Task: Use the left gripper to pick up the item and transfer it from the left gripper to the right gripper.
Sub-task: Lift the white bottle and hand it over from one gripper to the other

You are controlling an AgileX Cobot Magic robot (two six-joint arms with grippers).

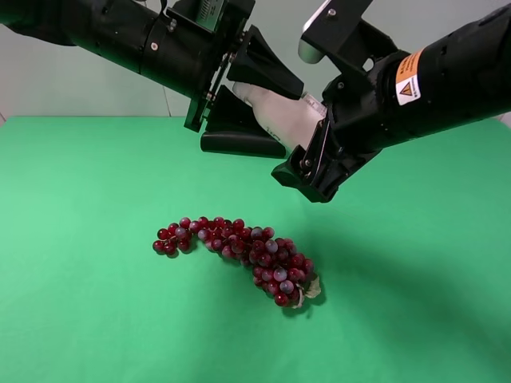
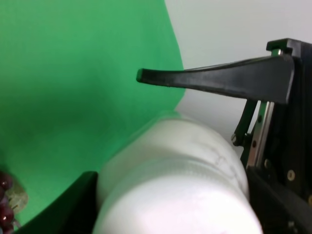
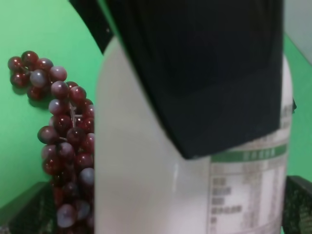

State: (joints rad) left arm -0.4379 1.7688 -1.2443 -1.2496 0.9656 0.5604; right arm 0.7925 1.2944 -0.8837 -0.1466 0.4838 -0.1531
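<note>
The item, a white bottle (image 1: 271,108), hangs in the air above the green table between the two black wedge fingers of my left gripper (image 1: 289,120), which is shut on it. In the left wrist view the bottle (image 2: 180,180) lies between the two left fingers, under a right finger. My right gripper (image 1: 318,120), on the arm with the orange sticker (image 1: 409,80), stands wide open around the bottle's labelled end. In the right wrist view the bottle (image 3: 146,170) fills the space between its spread fingertips (image 3: 29,207), partly covered by a left finger (image 3: 209,73).
A bunch of red grapes (image 1: 239,251) lies on the green cloth (image 1: 80,199) below the grippers. It also shows in the right wrist view (image 3: 63,122). A white wall stands behind the table.
</note>
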